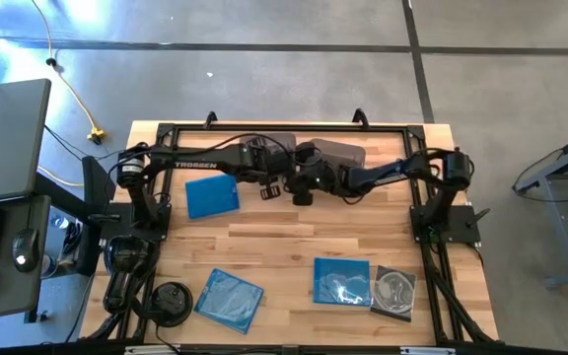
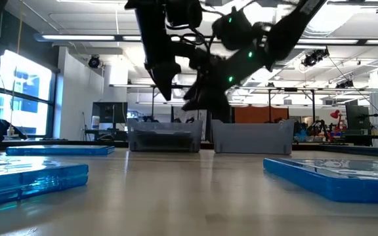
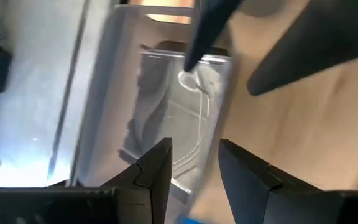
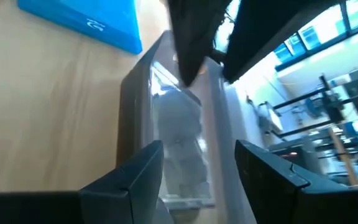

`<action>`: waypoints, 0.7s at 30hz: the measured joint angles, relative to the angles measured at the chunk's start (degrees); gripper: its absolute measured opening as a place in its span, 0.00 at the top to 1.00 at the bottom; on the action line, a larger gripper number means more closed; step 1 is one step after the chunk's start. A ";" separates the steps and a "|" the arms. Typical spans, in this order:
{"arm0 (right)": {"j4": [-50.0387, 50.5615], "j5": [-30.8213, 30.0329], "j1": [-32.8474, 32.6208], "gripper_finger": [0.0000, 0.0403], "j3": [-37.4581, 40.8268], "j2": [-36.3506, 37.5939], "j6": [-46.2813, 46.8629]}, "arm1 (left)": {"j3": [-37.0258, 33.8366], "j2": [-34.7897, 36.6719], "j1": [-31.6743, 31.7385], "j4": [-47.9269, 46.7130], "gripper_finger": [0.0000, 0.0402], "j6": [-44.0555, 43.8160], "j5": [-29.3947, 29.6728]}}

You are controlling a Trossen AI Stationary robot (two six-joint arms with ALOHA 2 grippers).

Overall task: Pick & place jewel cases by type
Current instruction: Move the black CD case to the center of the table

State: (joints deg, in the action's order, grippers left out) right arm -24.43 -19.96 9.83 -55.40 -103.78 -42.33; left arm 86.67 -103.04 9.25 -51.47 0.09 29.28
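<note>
Three blue jewel cases lie flat on the table: one at the far left (image 1: 211, 194) (image 4: 86, 22), one at the near left (image 1: 230, 299), one at the near right (image 1: 341, 280). A clear case showing a silver disc (image 1: 394, 292) lies beside that last one. My left gripper (image 1: 270, 190) (image 3: 194, 149) and my right gripper (image 1: 302, 189) (image 4: 197, 152) face each other high over the far middle of the table. Both are open with nothing between their fingers. Each wrist view looks down into a smoky grey bin (image 3: 104, 93) (image 4: 135, 93) holding something pale and see-through.
Two smoky grey bins (image 2: 165, 136) (image 2: 251, 136) stand side by side at the table's far edge; the left arm covers most of one in the high view. A round black object (image 1: 171, 301) lies at the near left corner. Bare wood (image 1: 294, 237) stretches across the middle.
</note>
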 joint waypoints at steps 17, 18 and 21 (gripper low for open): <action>52.15 -4.08 -26.21 0.51 -0.02 29.53 34.72 | -3.83 0.00 -13.37 14.68 0.68 3.05 -27.20; 54.57 -0.80 -27.80 0.51 -0.02 30.47 40.07 | -4.55 0.00 -14.34 16.17 0.68 3.86 -26.95; 60.61 1.97 -33.12 0.51 -0.04 31.12 52.87 | -7.07 -0.04 -16.81 22.87 0.68 4.56 -26.25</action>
State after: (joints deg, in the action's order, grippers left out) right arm 36.18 -17.99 -23.29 -55.44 -72.66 10.53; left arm 79.60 -103.09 -7.56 -28.60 4.65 3.03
